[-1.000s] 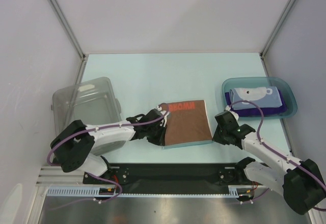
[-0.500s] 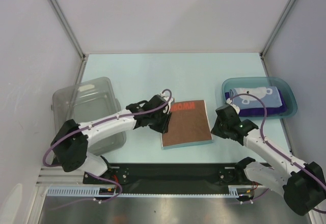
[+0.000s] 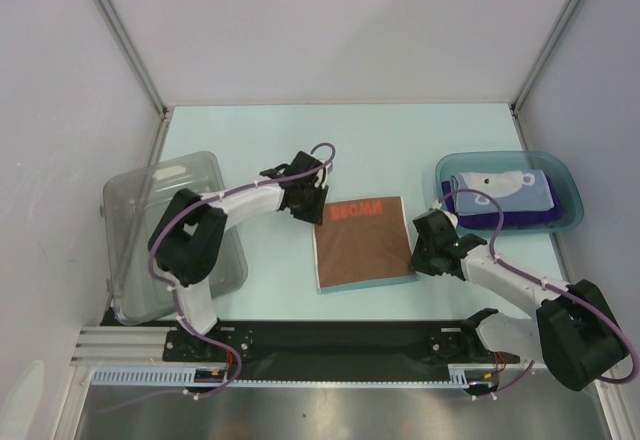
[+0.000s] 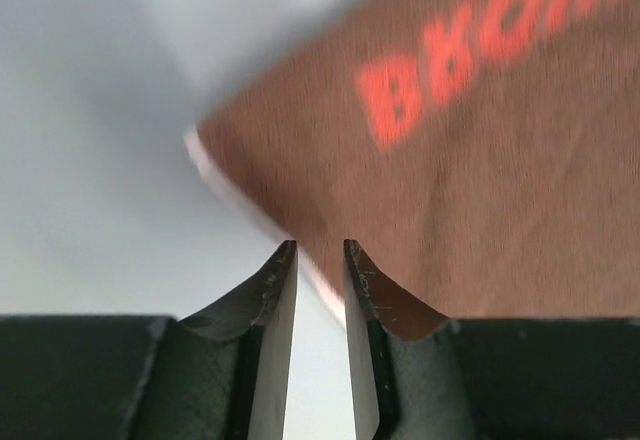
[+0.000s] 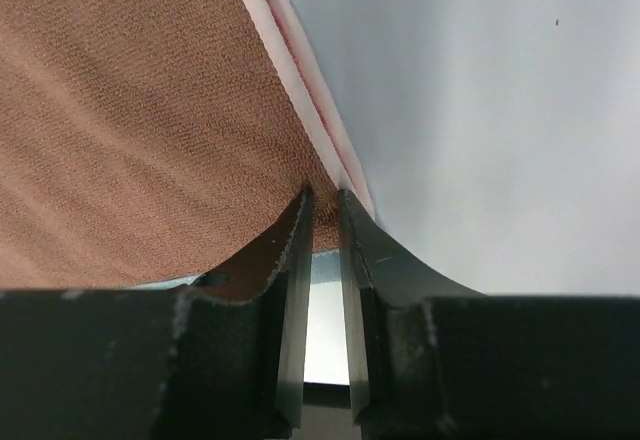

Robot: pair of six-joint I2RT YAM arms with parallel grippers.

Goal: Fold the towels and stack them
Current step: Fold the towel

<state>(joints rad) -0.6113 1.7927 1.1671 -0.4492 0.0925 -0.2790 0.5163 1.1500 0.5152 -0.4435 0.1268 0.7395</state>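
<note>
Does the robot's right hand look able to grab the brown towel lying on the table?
Probably yes. The right hand sits at the right edge of the flat orange-brown cloth towel, with its fingers slightly apart. Nothing lies between them and the cloth.

Seen past the right gripper (image 5: 324,200), dark fingers (image 5: 290,300) only narrowly parted, tips right at the pale hemmed edge of the orange-brown towel (image 5: 130,110) spread across the upper left, with bare pale table (image 5: 500,110) on the right.
</note>
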